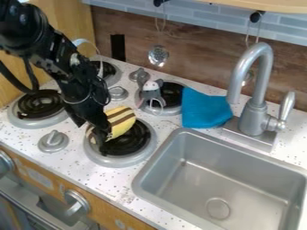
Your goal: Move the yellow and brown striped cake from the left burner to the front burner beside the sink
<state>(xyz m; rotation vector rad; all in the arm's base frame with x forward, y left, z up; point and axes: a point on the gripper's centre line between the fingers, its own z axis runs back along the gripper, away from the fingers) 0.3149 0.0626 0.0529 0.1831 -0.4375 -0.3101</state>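
Observation:
The black gripper hangs low over the front right burner, at the burner's left side. Right against it is a rounded yellow object with brown stripes, tilted above the burner's back part; the gripper covers its left edge. Whether the object is gripped or only touched cannot be made out. A small grey plush toy sits by the back right burner. To the right of that burner, a blue cloth lies on the counter behind the sink.
The metal sink takes up the lower right, with a tall faucet behind it. Two more burners and grey knobs are near the arm. Utensils, including a slotted ladle, hang along the back wall.

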